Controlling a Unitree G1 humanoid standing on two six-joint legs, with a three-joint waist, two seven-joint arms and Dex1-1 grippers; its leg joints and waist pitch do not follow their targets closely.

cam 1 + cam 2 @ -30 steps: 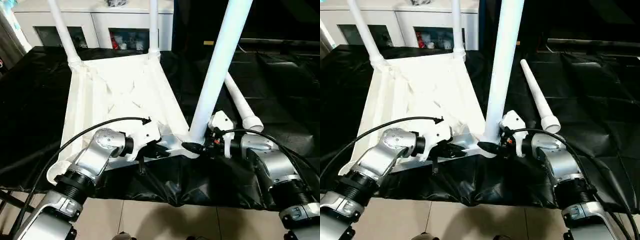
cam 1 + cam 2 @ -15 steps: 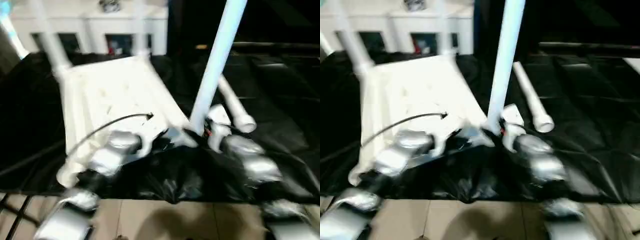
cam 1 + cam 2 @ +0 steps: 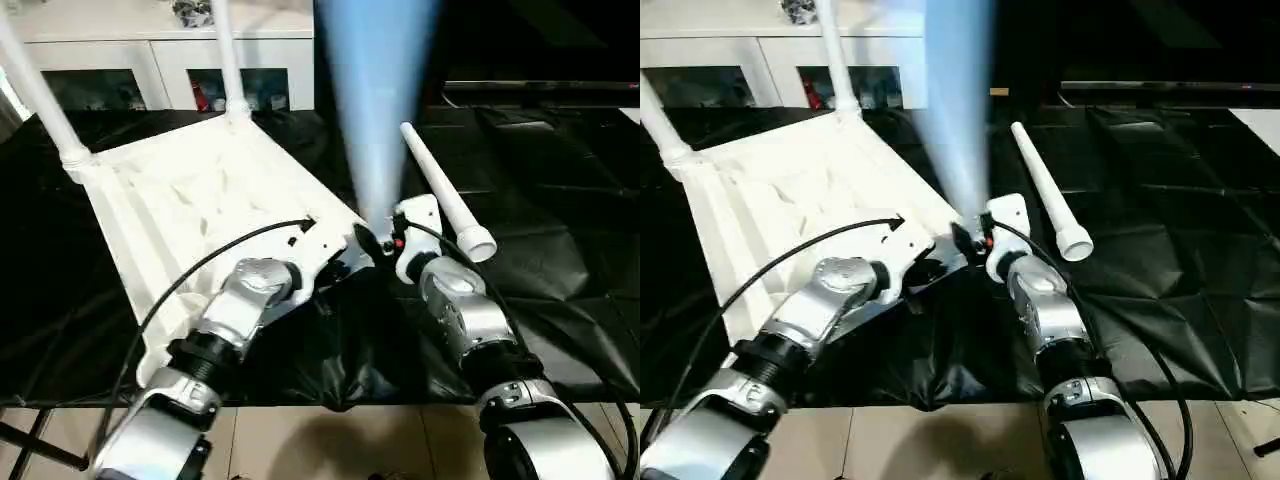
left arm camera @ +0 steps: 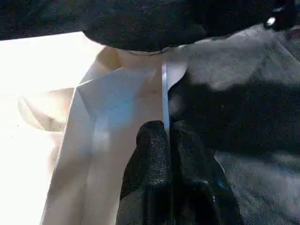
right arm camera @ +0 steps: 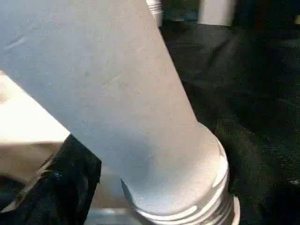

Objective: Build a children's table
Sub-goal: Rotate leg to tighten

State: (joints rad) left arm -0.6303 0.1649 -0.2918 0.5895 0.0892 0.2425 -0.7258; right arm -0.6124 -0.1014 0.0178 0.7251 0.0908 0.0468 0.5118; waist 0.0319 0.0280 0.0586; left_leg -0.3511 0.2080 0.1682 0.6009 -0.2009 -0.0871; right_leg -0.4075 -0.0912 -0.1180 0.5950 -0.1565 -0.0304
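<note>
The children's table lies upside down on black cloth, its white ribbed top [image 3: 190, 200] turned up. Two white legs [image 3: 40, 95] [image 3: 228, 60] stand in the far corner sockets. A third leg [image 3: 375, 110] rises from the near right corner towards the camera. One loose leg [image 3: 445, 200] lies on the cloth to the right. My left gripper [image 4: 166, 129] is shut on the thin rim of the top beside that near corner [image 3: 335, 262]. My right gripper [image 3: 373, 240] sits at the base of the third leg [image 5: 140, 117], right against it.
A white cabinet [image 3: 150, 60] with glass doors stands behind the work surface. Black cloth [image 3: 560, 200] covers the surface to the right. The front edge drops to a tiled floor [image 3: 330, 445]. A black cable [image 3: 230, 245] arcs over my left forearm.
The whole picture has shifted, so the camera moved. The third leg now points more towards the camera. Both grippers stay at the near right corner.
</note>
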